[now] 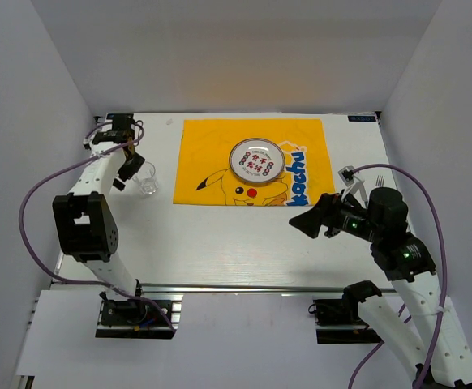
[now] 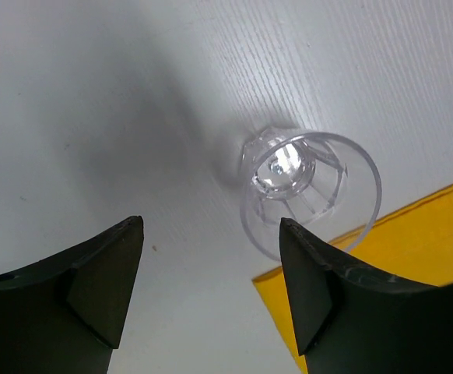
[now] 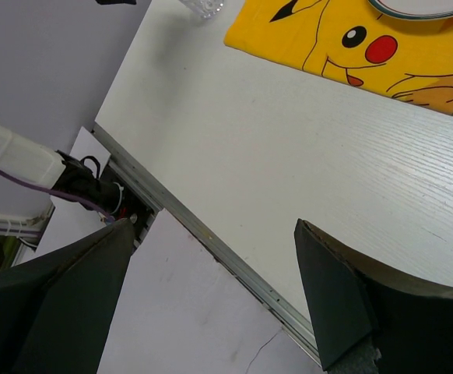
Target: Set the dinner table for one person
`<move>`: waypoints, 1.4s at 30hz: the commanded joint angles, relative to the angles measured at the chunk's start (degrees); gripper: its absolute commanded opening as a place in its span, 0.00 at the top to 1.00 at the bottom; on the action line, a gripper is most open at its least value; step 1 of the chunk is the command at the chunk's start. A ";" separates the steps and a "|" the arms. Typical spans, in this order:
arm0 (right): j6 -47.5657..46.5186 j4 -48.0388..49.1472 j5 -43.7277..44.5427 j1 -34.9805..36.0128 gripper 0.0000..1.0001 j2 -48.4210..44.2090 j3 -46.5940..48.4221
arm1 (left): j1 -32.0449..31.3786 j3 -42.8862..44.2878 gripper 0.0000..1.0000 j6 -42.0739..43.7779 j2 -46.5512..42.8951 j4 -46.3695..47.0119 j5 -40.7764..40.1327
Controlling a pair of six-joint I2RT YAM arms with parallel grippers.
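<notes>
a: where's the dinner table [image 1: 244,243] in all this?

b: it fills nearly the whole overhead view, a white top with faint grain and a metal rail along the near edge. both arm bases sit at that edge.

a: and what's on it?

b: a yellow cartoon mat [image 1: 220,146] lies toward the far side, with a round plate [image 1: 255,160] resting on its upper middle. the plate is white with a dark rim and red characters. a clear glass [image 2: 312,191] stands upright on the bare table just beside the mat's left edge. what looks like a fork [image 1: 377,178] lies off the mat's right side, partly hidden by the right arm.

a: left gripper [image 2: 211,222] – what's it doing?

b: it's over the far left part of the table, pointed down near the glass. its jaws are parted with bare table, the mat's corner and part of the glass's rim showing between them. the glass sits just past the fingertips, closer to the finger on the right of the wrist view, and nothing is held.

a: and the right gripper [image 3: 211,226]?

b: spread wide and empty – it hangs above the table near the mat's lower right corner, aimed leftward. through its wrist camera you see bare tabletop, the rail and the mat's near edge between the fingers.
</notes>
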 commanded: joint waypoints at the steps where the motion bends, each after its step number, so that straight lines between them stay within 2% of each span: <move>1: 0.13 2.05 -1.31 -0.13 0.11 -0.84 -0.12 | 1.27 0.63 0.20 1.27 2.99 3.94 2.05; 3: 0.39 2.14 -1.48 -0.12 0.11 -1.01 -0.47 | 1.79 0.37 0.20 2.06 5.00 6.14 3.18; 5: 0.57 2.31 -1.66 -0.04 0.11 -0.75 -0.56 | 1.79 0.46 0.28 2.33 6.68 7.19 4.24; 6: 0.57 2.23 -1.66 -0.12 0.11 -0.75 -0.47 | 1.79 0.46 0.29 2.33 6.69 7.37 4.25; 7: 0.48 2.22 -1.57 -0.04 0.11 -0.58 -0.47 | 1.79 0.29 0.44 2.33 7.21 7.46 4.51; 9: 0.39 2.49 -1.57 0.05 0.11 -0.14 -0.47 | 1.79 -0.15 0.63 1.98 7.30 7.29 4.42; 10: 0.48 2.75 -1.57 -0.12 0.11 0.04 -0.64 | 1.79 -0.42 0.77 1.89 7.13 7.46 4.42; 13: 0.39 4.94 -2.10 0.05 0.11 1.70 -1.52 | 1.19 -0.77 1.00 2.24 5.11 7.11 3.29; 16: -1.36 5.74 -0.61 0.84 0.11 7.84 0.05 | -0.22 -0.42 1.00 5.31 1.87 7.46 3.45; 20: -3.38 4.60 9.92 4.16 0.11 18.39 5.93 | -4.16 -6.91 1.00 12.17 -8.13 15.88 13.62; 23: -4.53 3.55 21.15 7.60 0.11 29.96 15.40 | -8.47 -10.69 1.00 14.63 -13.16 17.13 16.71; 29: -5.05 1.53 31.62 14.62 0.11 45.80 31.24 | -17.26 -12.37 1.00 15.08 -16.34 17.40 21.82; 33: -5.67 -2.86 35.95 19.80 0.11 53.46 46.33 | -26.13 -11.23 1.00 14.81 -15.30 16.69 19.82; 37: -6.72 -9.88 42.01 25.61 0.11 62.25 56.19 | -30.71 -7.64 1.00 14.73 -12.31 14.59 17.43; 42: -5.58 -8.95 45.36 28.08 0.11 66.05 54.47 | -33.18 -6.40 1.00 13.93 -13.61 14.23 15.15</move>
